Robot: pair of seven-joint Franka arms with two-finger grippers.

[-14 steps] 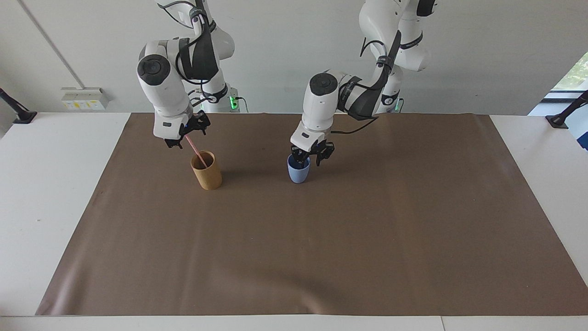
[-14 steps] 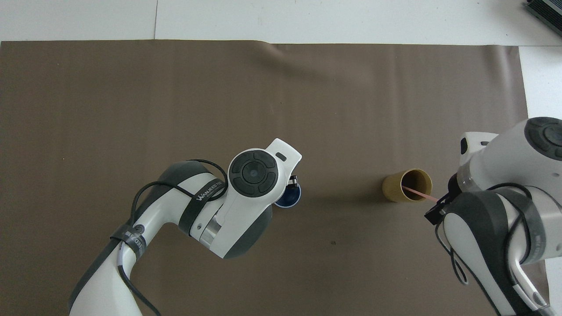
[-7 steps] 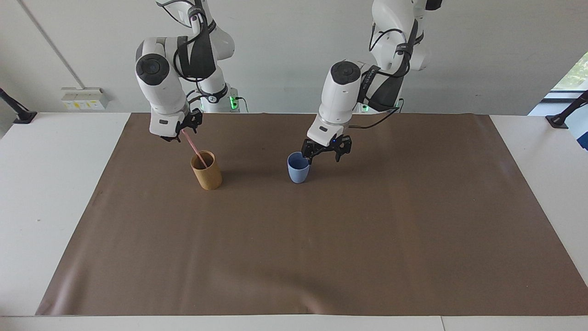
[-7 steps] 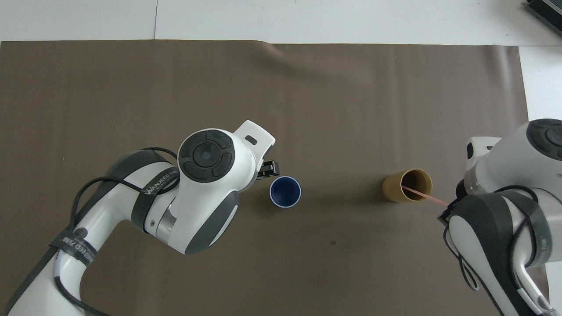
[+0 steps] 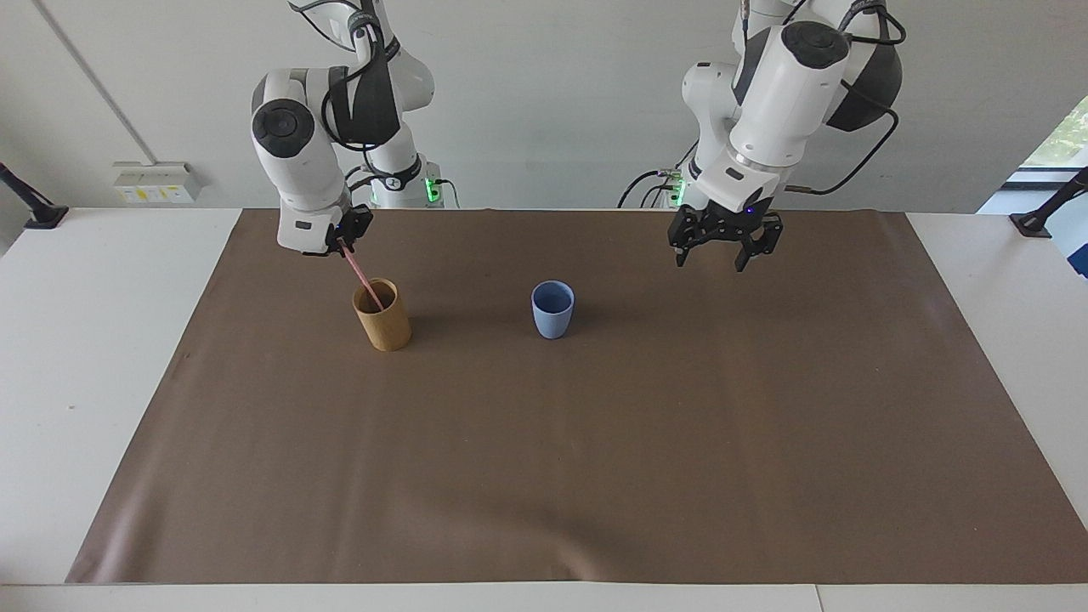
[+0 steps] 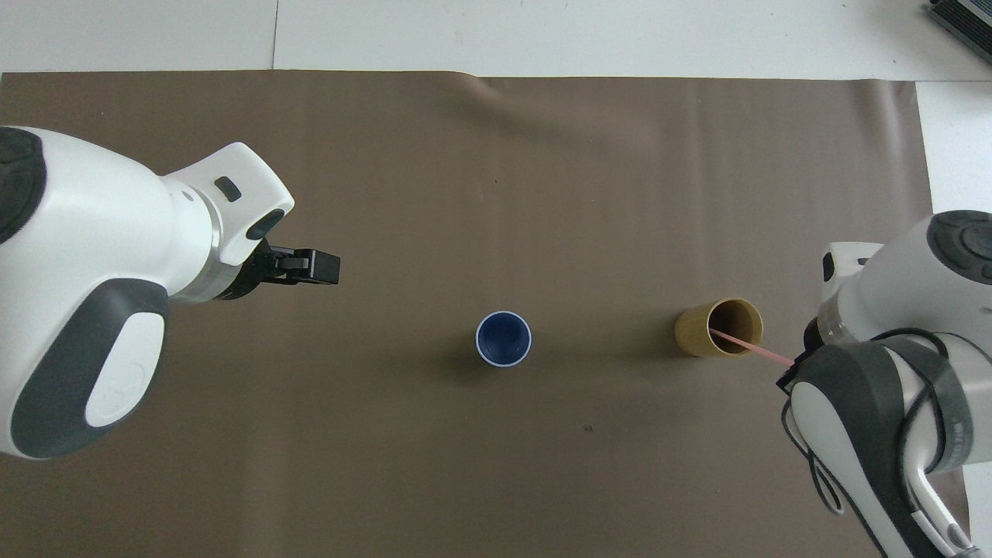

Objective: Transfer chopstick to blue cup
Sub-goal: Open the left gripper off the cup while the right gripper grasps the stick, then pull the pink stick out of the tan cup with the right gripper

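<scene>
The light-blue cup [image 5: 552, 311] stands upright and empty in the middle of the brown mat; it also shows in the overhead view [image 6: 503, 339]. The pale pink chopstick [image 5: 361, 279] leans with its lower end inside the tan cup [image 5: 384, 327], also seen from above [image 6: 748, 346]. My right gripper [image 5: 337, 247] is shut on the chopstick's upper end, just above the tan cup [image 6: 687, 332]. My left gripper [image 5: 720, 252] is open and empty, raised over the mat toward the left arm's end, well apart from the blue cup; it also shows from above [image 6: 314, 266].
The brown mat [image 5: 595, 442] covers most of the white table [image 5: 76, 357]. The tan cup stands beside the blue cup, toward the right arm's end. A small dark speck [image 6: 588, 428] lies on the mat.
My left gripper has come up off the blue cup's rim and swung away toward the left arm's end, open. My right gripper closed on the chopstick, whose tip stays in the tan cup.
</scene>
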